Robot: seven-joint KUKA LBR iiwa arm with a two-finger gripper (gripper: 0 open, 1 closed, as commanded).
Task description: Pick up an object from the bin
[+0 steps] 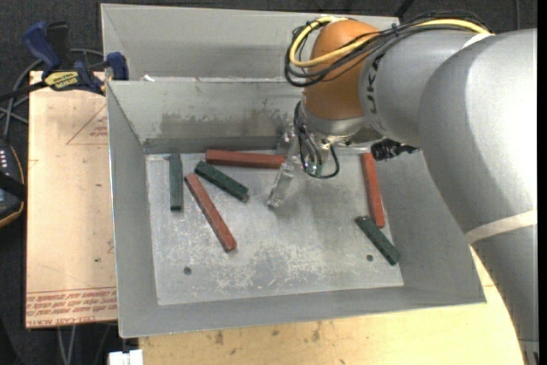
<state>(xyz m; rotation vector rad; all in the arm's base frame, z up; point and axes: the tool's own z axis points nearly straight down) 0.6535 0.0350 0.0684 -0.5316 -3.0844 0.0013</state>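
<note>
My gripper (277, 197) hangs low over the middle of the bin floor, its tip just above bare metal. A red bar (244, 157) lies flat along the back wall, and its right end reaches up to the gripper. Left of the gripper, a short dark green bar (221, 181) lies at a slant. Below that one, a longer red bar (211, 213) runs diagonally towards the front. Nothing shows held in the gripper.
A green bar (175, 182) lies upright by the left wall. On the right, a red bar (372, 191) sits with a green bar (378, 240) at its lower end. The arm, with its orange dome and cables, covers the bin's back right.
</note>
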